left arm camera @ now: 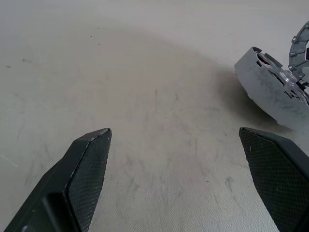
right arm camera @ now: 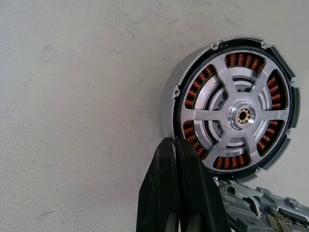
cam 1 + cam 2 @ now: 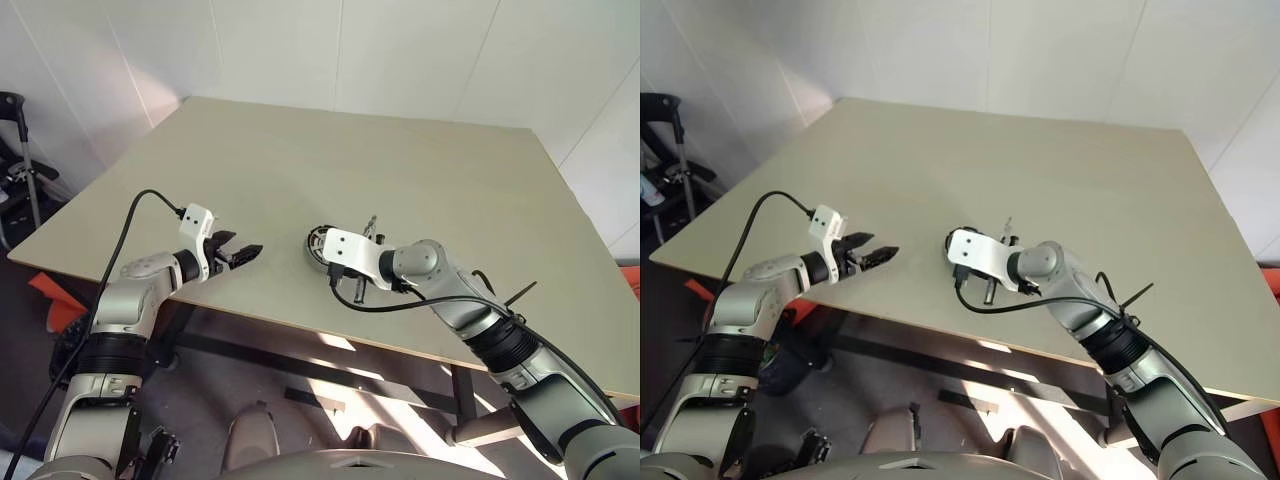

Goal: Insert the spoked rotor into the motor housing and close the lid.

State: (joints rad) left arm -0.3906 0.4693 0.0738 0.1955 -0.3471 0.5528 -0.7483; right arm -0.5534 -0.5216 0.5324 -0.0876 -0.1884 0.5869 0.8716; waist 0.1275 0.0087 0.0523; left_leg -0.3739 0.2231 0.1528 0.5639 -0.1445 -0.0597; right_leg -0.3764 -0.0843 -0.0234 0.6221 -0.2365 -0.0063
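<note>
One motor housing (image 2: 174, 104), one spoked rotor (image 2: 236, 116), one lid (image 2: 256, 208), two claws.

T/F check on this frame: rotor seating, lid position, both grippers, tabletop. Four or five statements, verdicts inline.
1. The spoked rotor sits inside the motor housing. True.
2. The lid covers the housing. False: it stands open beside it, and the rotor is exposed.
3. The right gripper is shut. True.
4. The left gripper holds the lid. False: it is open and empty, over bare table.
5. The right gripper clamps the rotor. False: its shut fingers hold nothing, beside the housing's rim.
</note>
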